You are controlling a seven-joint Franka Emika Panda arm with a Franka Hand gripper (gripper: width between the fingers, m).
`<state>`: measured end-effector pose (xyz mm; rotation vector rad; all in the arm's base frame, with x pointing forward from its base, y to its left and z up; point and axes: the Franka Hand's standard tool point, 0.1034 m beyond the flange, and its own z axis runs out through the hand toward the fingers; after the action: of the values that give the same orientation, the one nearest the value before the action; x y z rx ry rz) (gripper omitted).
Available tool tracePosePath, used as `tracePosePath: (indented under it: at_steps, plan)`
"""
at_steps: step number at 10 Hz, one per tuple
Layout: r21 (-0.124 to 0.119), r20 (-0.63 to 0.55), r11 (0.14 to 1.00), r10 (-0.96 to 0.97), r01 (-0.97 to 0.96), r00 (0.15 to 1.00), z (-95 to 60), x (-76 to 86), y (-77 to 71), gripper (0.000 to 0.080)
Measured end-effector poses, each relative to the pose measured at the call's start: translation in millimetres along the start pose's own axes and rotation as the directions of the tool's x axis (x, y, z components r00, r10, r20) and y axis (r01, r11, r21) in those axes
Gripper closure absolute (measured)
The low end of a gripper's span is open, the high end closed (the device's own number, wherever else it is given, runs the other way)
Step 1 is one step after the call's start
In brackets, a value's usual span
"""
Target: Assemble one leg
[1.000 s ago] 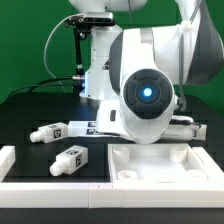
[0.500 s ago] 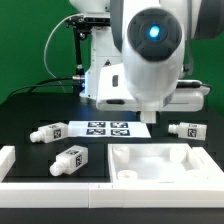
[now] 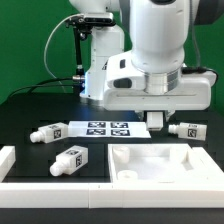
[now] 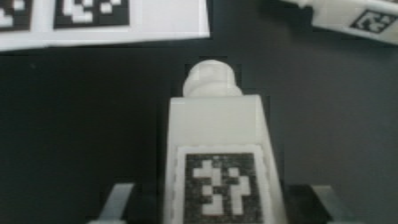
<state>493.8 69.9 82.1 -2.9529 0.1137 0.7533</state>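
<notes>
My gripper [image 3: 155, 110] is shut on a leg [image 3: 155, 121], a chunky white peg with a tag, and holds it just above the table at the right end of the marker board [image 3: 108, 127]. In the wrist view the held leg [image 4: 217, 130] fills the middle, its tag toward the gripper [image 4: 217, 200], with a finger [image 4: 121, 200] on each side. Three more legs lie on the table: two at the exterior view's left [image 3: 50, 132] [image 3: 70, 158] and one at its right [image 3: 187, 129], which also shows in the wrist view [image 4: 347, 18]. The large white square panel [image 3: 165, 162] lies in front.
A white raised border [image 3: 20, 165] runs along the front and left of the work area. The marker board also shows in the wrist view [image 4: 89, 20]. The robot's base [image 3: 100, 70] and cables stand at the back.
The arm has risen from low over the table and swung upright. The held leg now hangs under the gripper. The other legs and the panel have not moved.
</notes>
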Motion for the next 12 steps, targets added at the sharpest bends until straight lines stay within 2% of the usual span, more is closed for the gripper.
tracePosePath:
  at_steps: [1,2,3,4,5,6,8,9,10,12]
  plan:
    - [0.002,-0.06,1.0,-0.02,0.02,0.998,-26.3,7.1,-2.7,0.0515]
    - [-0.007,-0.132,0.999,-0.032,0.031,0.991,-42.7,14.8,-9.6,0.0515]
    - [0.016,-0.211,0.999,0.034,-0.031,0.977,-40.0,16.0,-14.2,0.0515]
    - [0.015,-0.249,1.0,0.022,-0.019,0.968,-36.7,13.1,-12.0,0.0515]
    - [0.019,-0.326,1.0,0.022,-0.017,0.945,-39.7,18.8,-12.8,0.0515]
    - [0.004,-0.394,1.0,0.002,0.0,0.919,-44.4,24.9,-13.5,0.0515]
    - [-0.054,-0.557,0.996,-0.089,0.071,0.826,-73.3,49.3,-21.3,0.0515]
    - [-0.072,-0.618,0.993,-0.119,0.095,0.777,-88.1,58.2,-27.0,0.0515]
    - [-0.091,-0.67,0.989,-0.147,0.116,0.728,-94.8,61.6,-36.0,0.0515]
    - [-0.086,-0.764,0.989,-0.142,0.118,0.63,-92.9,62.5,-34.7,0.0515]
